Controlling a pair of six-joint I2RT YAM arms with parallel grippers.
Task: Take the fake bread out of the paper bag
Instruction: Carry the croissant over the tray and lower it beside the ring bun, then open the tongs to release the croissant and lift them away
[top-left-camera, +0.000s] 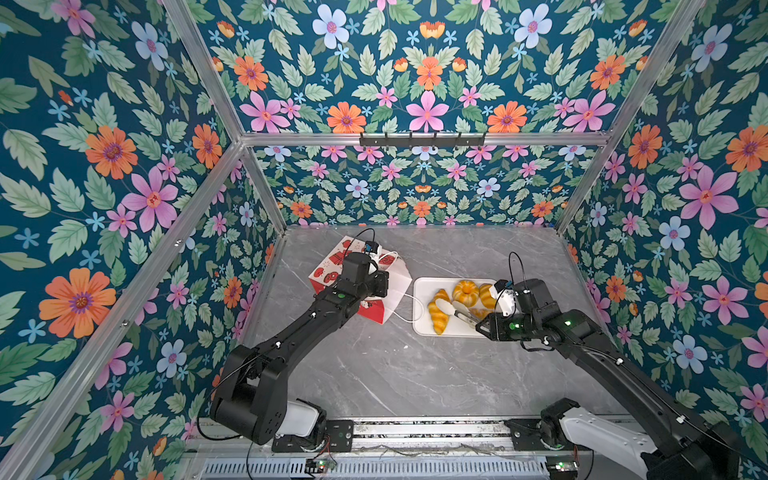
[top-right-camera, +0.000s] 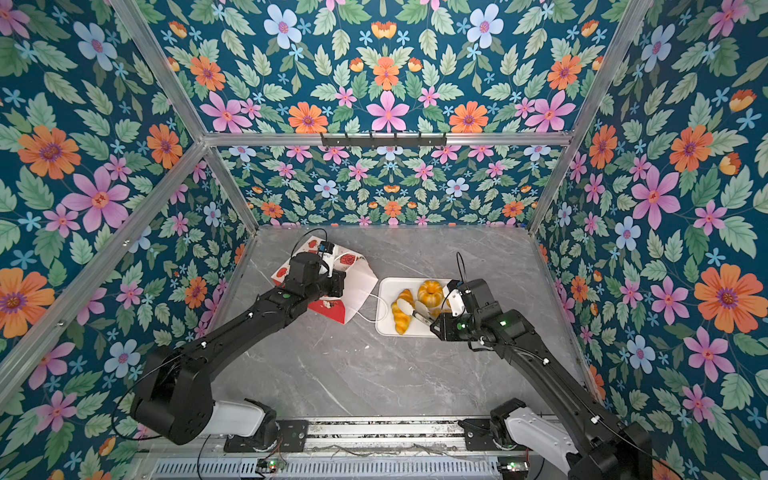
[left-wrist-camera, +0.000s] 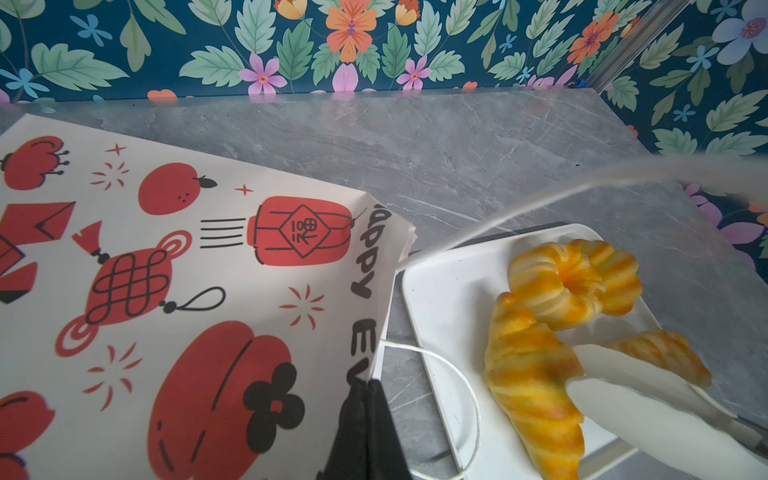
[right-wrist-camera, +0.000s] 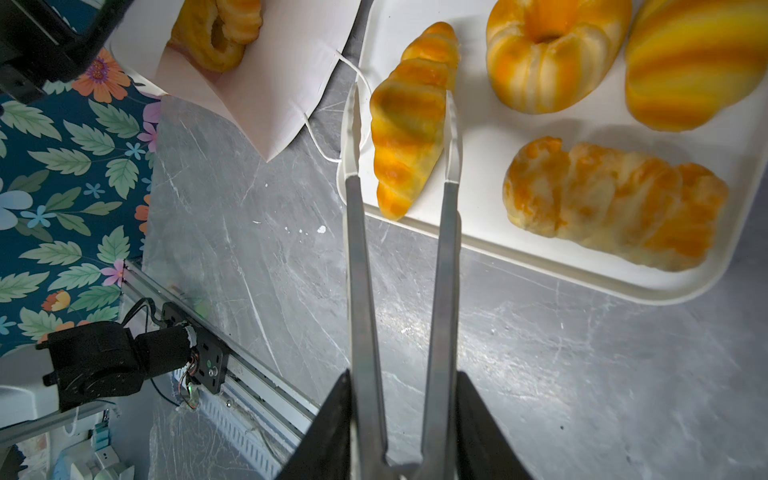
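Four pieces of fake bread (right-wrist-camera: 615, 203) already on tray (right-wrist-camera: 478, 137), right of paper bag (left-wrist-camera: 166, 249). At least one doughnut (right-wrist-camera: 216, 37) left inside. Bag rim pinched tight in left gripper (left-wrist-camera: 365, 403); tongs (right-wrist-camera: 361, 270) clamped in right gripper (right-wrist-camera: 405, 424), tips astride croissant (right-wrist-camera: 409, 124). Nearly done, probably.

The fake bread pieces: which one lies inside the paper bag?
The doughnut in the open mouth of the paper bag; the croissant and the rest lie on the white tray.

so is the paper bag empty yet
No, in the right wrist view a ring doughnut lies inside the paper bag.
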